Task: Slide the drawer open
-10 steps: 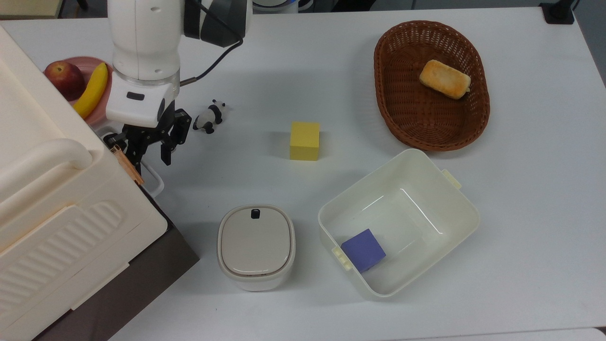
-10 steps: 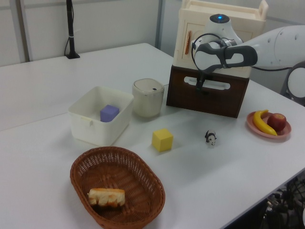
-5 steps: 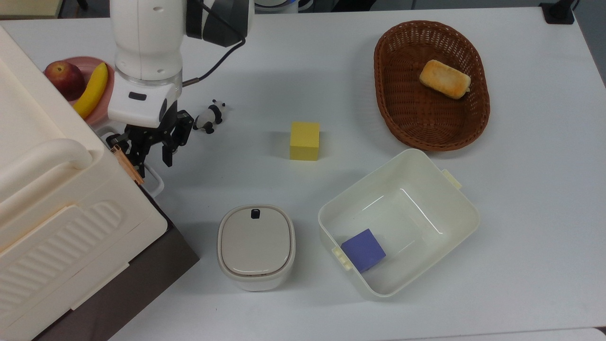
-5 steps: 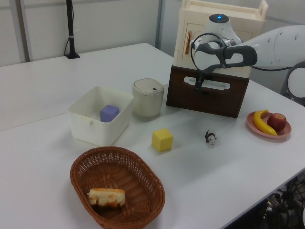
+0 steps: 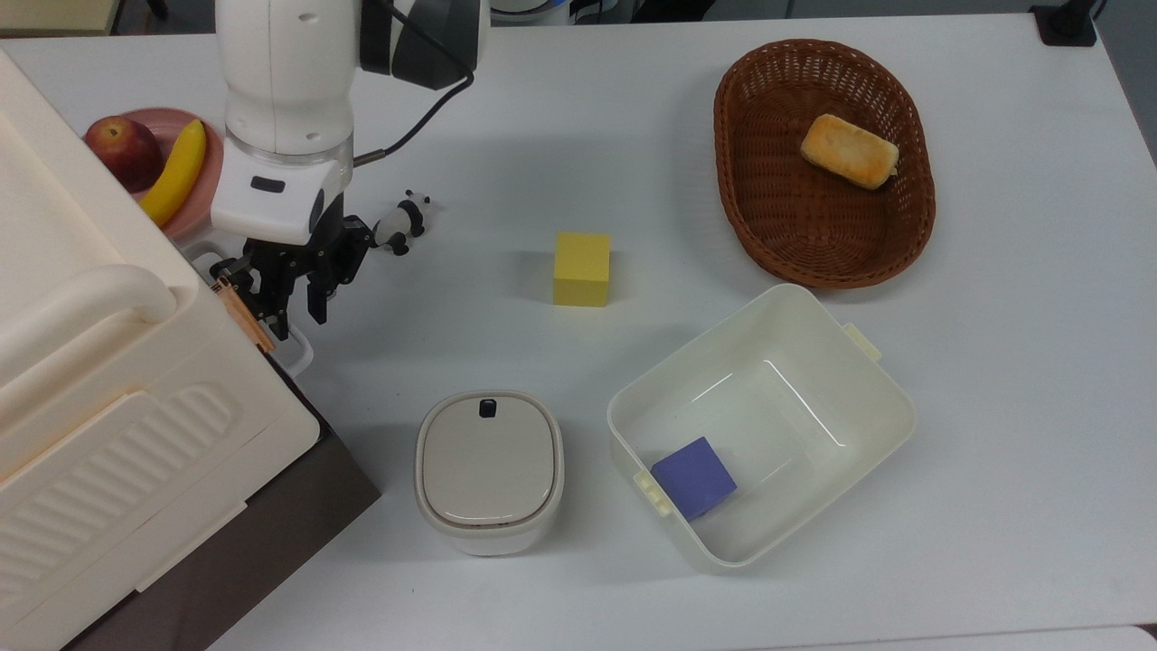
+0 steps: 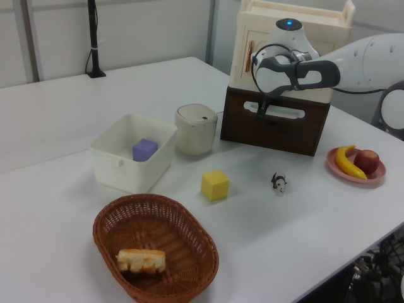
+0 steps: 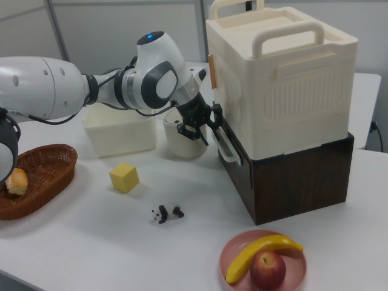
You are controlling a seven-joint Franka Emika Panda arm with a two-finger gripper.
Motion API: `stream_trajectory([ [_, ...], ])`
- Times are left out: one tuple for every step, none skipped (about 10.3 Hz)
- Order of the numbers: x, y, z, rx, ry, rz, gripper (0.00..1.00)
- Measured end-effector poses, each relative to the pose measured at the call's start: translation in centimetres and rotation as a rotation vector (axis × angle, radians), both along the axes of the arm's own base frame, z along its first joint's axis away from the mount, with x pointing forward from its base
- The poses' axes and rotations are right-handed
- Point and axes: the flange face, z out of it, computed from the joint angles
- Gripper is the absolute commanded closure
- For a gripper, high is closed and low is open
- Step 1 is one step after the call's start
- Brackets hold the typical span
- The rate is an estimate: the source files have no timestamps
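Two black fingers (image 5: 316, 298) of the gripper (image 5: 298, 303) stand spread apart, one on each side of the white loop handle (image 5: 294, 348) on the drawer (image 6: 278, 129); whether they touch it cannot be told. The drawer's dark brown front sits flush under the cream ribbed cabinet (image 7: 285, 85), pushed in, directly behind the gripper in the left view and just to the right view's right of it. Beyond the gripper toward the top view's right, near it, a small panda figurine (image 5: 400, 221) lies on the white table (image 5: 994, 407). Farther to the top view's right sits a yellow cube (image 5: 581, 268), and well apart from the gripper a brown wicker basket (image 5: 750, 181) holds a bread roll (image 5: 848, 151). Below the gripper in the top view stands a cream lidded tub (image 5: 489, 470), beside it an open cream bin (image 5: 859, 398) with a purple cube (image 5: 694, 476) inside. Behind the arm (image 5: 285, 81), toward the top view's left, a pink plate (image 5: 167, 122) carries a banana (image 5: 176, 172) and an apple (image 5: 122, 149).
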Motion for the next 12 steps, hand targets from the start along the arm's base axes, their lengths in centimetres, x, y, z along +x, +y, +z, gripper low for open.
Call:
stream_trajectory([
  [0.03, -0.07, 0.14, -0.001, -0.003, -0.001, 0.75],
  [0.04, -0.12, 0.19, -0.001, -0.004, -0.002, 0.75],
  [0.04, -0.13, 0.21, -0.001, -0.004, -0.002, 0.76],
  [0.04, -0.14, 0.22, -0.001, -0.004, -0.002, 0.77],
  [0.05, -0.15, 0.24, -0.001, -0.005, -0.002, 0.81],
  [0.05, -0.16, 0.26, -0.001, -0.005, -0.002, 0.85],
  [0.05, -0.16, 0.25, -0.001, -0.005, -0.002, 0.92],
  [0.05, -0.17, 0.26, -0.001, -0.005, -0.002, 0.95],
  [0.07, -0.18, 0.31, -0.001, -0.006, -0.001, 0.96],
  [0.08, -0.14, 0.26, -0.003, -0.004, 0.005, 0.96],
  [0.08, -0.14, 0.25, -0.003, -0.004, 0.005, 0.96],
  [0.09, -0.14, 0.26, -0.003, -0.004, 0.005, 0.96],
])
